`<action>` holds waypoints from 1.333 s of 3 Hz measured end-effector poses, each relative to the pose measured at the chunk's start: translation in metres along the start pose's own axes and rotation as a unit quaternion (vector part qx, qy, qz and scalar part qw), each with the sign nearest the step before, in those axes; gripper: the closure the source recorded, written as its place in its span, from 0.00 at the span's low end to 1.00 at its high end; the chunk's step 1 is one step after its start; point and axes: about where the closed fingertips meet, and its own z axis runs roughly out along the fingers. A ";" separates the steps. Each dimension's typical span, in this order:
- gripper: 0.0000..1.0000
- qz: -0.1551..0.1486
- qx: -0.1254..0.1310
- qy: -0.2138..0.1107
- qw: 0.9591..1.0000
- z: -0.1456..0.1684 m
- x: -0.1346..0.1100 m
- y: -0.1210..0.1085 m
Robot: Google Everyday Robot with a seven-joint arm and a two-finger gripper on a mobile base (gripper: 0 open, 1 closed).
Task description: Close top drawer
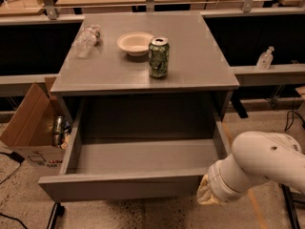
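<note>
The top drawer (pixel 143 157) of the grey cabinet is pulled far out toward me. Its shallow grey box is empty and its plain front panel (pixel 119 187) faces the floor side of the view. My white arm (pixel 257 163) comes in from the lower right. My gripper (pixel 205 194) is at the arm's beige end, right against the right end of the drawer's front panel, and is mostly hidden there. The drawer fronts below are out of view.
On the cabinet top (pixel 190 66) stand a green can (pixel 158 57), a white bowl (pixel 135 43) and a lying plastic bottle (pixel 86 41). An open cardboard box (pixel 28 123) with cans sits left of the drawer. A sanitizer bottle (pixel 265 58) stands on a ledge at the right.
</note>
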 end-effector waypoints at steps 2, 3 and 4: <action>1.00 -0.051 0.052 -0.001 0.997 0.016 -0.021 -0.038; 1.00 -0.051 0.052 -0.001 0.997 0.016 -0.021 -0.038; 1.00 -0.061 0.050 0.015 0.997 0.025 -0.017 -0.051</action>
